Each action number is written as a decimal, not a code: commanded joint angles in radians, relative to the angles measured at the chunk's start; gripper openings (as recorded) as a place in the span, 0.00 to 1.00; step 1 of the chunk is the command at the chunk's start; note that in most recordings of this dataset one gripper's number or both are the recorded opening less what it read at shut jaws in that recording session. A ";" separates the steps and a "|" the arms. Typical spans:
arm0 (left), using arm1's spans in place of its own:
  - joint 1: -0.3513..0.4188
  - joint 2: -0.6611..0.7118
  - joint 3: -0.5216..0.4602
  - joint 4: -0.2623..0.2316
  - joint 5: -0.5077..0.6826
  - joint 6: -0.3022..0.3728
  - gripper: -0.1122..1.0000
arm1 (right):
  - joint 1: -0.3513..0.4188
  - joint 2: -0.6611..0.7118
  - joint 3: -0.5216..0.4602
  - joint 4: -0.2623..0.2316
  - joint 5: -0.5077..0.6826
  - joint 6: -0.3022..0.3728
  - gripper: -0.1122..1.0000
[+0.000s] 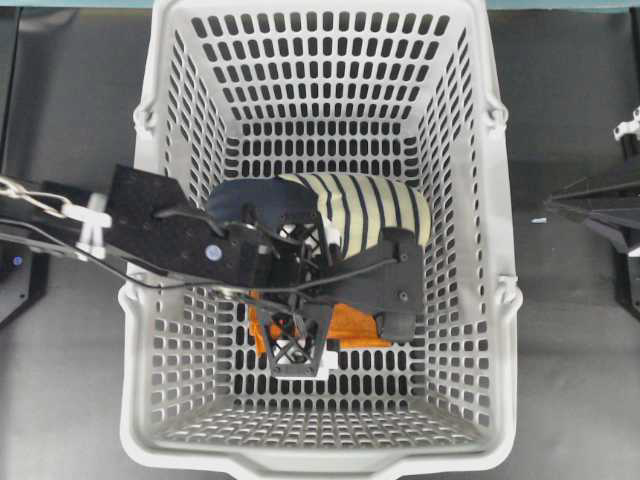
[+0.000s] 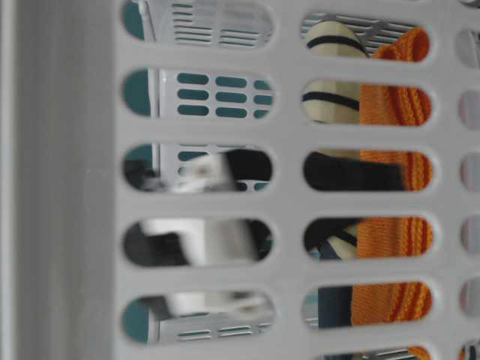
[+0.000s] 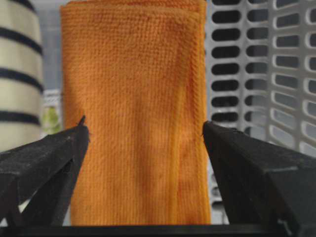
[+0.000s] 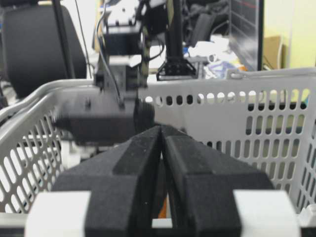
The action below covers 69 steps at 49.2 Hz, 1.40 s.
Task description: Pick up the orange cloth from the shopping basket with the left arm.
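Observation:
The orange cloth [image 1: 352, 326] lies on the floor of the grey shopping basket [image 1: 320, 462], partly covered by my left arm [image 1: 160, 235]. My left gripper [image 1: 348, 345] hangs right over it. In the left wrist view the cloth [image 3: 138, 74] fills the gap of the left gripper [image 3: 144, 126]; the jaws stand wide apart at its two long edges, open and not pinching it. Through the basket wall [image 2: 67, 187] the cloth [image 2: 390, 105] shows in the table-level view. My right gripper [image 4: 162, 129] is shut and empty outside the basket.
A navy and cream striped slipper [image 1: 370, 210] lies just behind the cloth, touching the left wrist; it also shows as a striped slipper [image 3: 19, 74] left of the cloth. The slotted basket wall [image 3: 261, 74] stands close on the cloth's other side. The right gripper [image 1: 548, 205] rests right of the basket.

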 commanded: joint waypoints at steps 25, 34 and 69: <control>-0.002 0.023 0.066 0.003 -0.067 -0.031 0.77 | 0.003 0.005 -0.003 0.005 0.008 0.002 0.10; -0.002 0.017 0.061 0.003 -0.067 -0.017 0.35 | 0.003 0.005 -0.003 0.005 0.012 0.002 0.10; 0.008 -0.161 -0.423 0.003 0.359 0.018 0.24 | 0.003 -0.011 0.003 0.005 0.034 0.000 0.10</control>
